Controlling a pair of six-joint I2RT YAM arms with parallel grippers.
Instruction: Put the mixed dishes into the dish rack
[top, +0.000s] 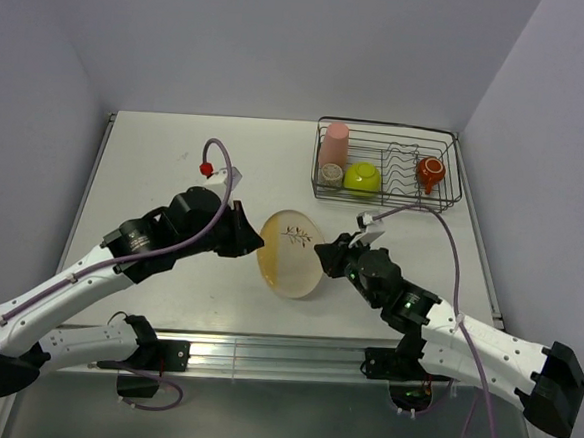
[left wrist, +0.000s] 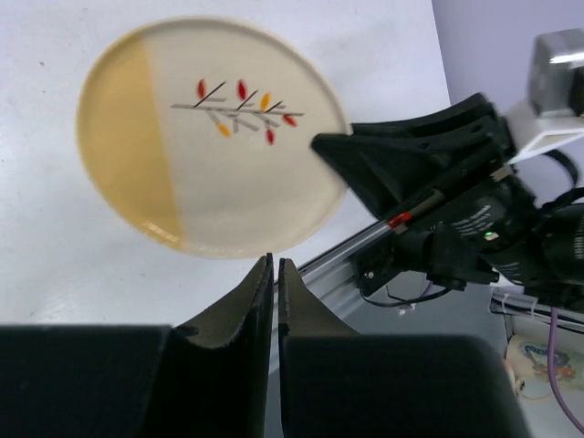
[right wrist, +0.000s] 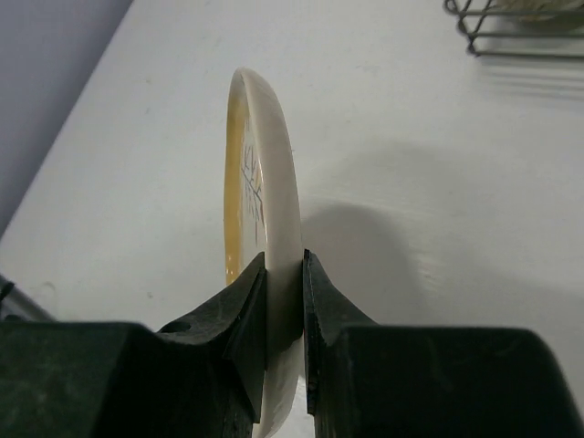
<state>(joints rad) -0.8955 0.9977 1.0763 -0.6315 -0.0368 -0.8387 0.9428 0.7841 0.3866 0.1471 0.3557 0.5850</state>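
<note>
Plainly the right fingers (right wrist: pixel 248 306) were clamped on the rim of the plate (right wrist: pixel 274 164), one finger on each face, and held it up on edge over the desk (top: pixel 176 161) between the two arms, its twig face turned towards the left arm; whether its lower edge touched the desk could not be told. The left fingers (left wrist: pixel 246 301) stood just off the opposite rim, drawn almost together with only a slit between them and nothing in it. Well apart at the far right sat the rack (top: pixel 404 200), with the tumbler (top: pixel 334 142), cup (top: pixel 330 175), bowl (top: pixel 363 177) and mug (top: pixel 431 172) inside it
</note>
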